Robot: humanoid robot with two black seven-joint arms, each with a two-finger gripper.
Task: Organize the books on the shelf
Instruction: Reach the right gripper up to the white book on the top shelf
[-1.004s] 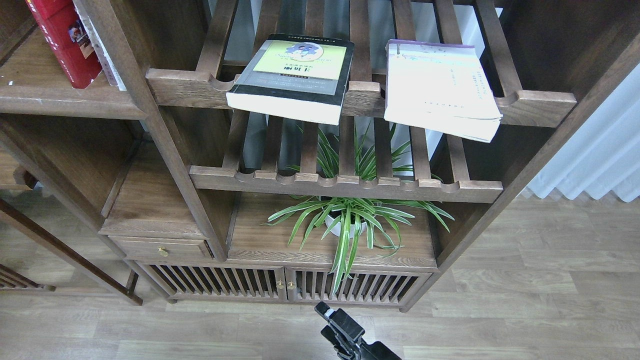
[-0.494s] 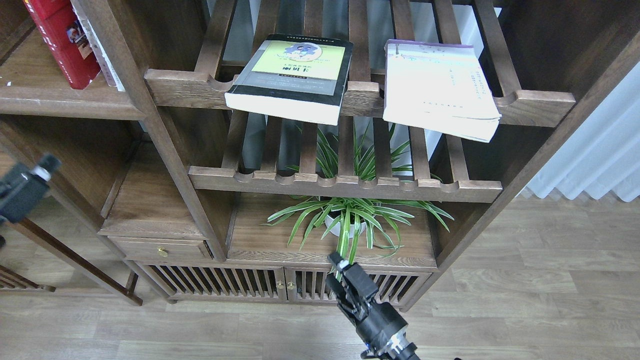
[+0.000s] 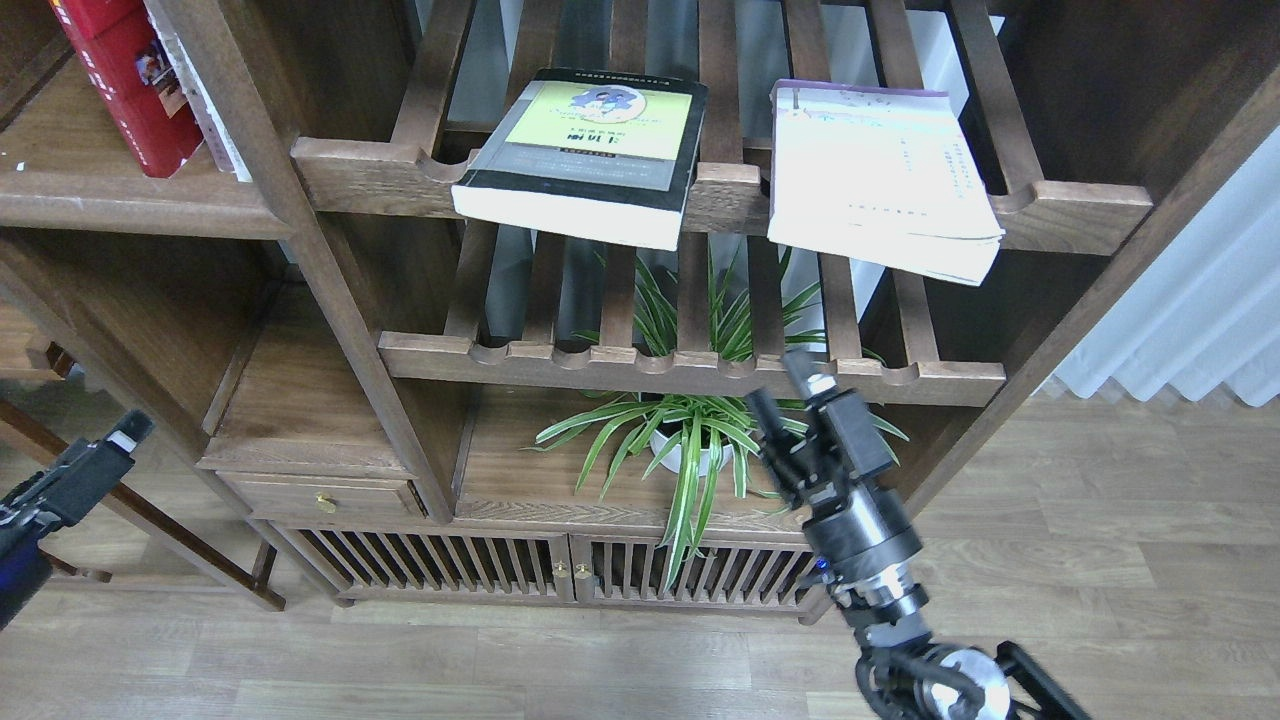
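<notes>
A thick black-and-lime-green book [image 3: 590,150] lies flat on the upper slatted rack, overhanging its front rail. A pale white book [image 3: 875,175] lies flat to its right on the same rack, also overhanging. A red book [image 3: 125,80] stands leaning on the solid dark-brown plank shelf [image 3: 130,205] at the upper left. My right gripper [image 3: 782,392] is open and empty, in front of the lower rack's rail, well below the pale book. My left gripper [image 3: 110,450] is at the left edge, low beside the shelf unit, with its fingers not distinguishable.
A thin pale book [image 3: 205,115] leans next to the red one. A spider plant in a white pot [image 3: 690,445] stands under the lower slatted rack [image 3: 600,365], just left of my right gripper. A slatted-door cabinet [image 3: 560,570] sits at the bottom. A white curtain [image 3: 1190,310] hangs at the right.
My right gripper has risen and moved right, from the floor area up to the lower rack's rail. My left gripper came into view and then dropped lower at the left edge. The books have not moved.
</notes>
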